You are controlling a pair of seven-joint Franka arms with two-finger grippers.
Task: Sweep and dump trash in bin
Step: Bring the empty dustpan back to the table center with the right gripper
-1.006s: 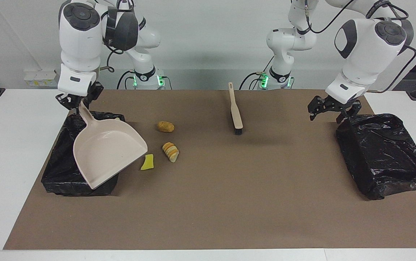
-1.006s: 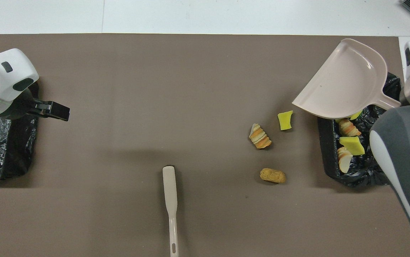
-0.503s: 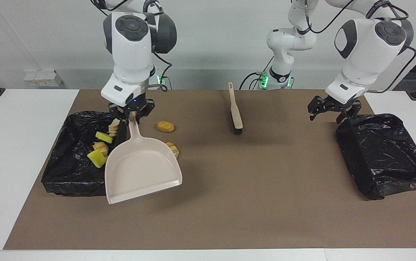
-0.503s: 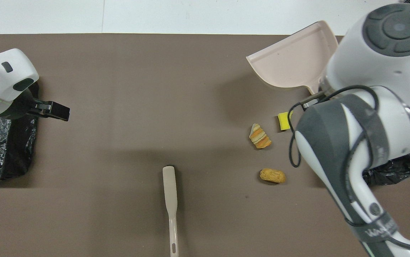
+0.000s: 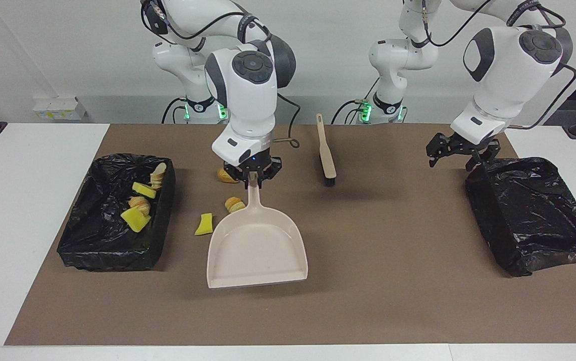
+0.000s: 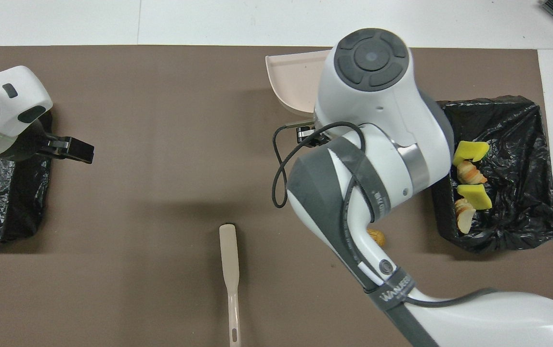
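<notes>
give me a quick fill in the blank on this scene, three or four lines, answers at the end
1. The right hand holds the ____ by its handle.
2. The brush lies on the brown mat, held by ____ hand.
3. The left hand waits over the edge of the ____ bin.
4. Sponge and bread pieces lie in the bin toward the ____ arm's end.

Missing words: dustpan; neither; empty; right
</notes>
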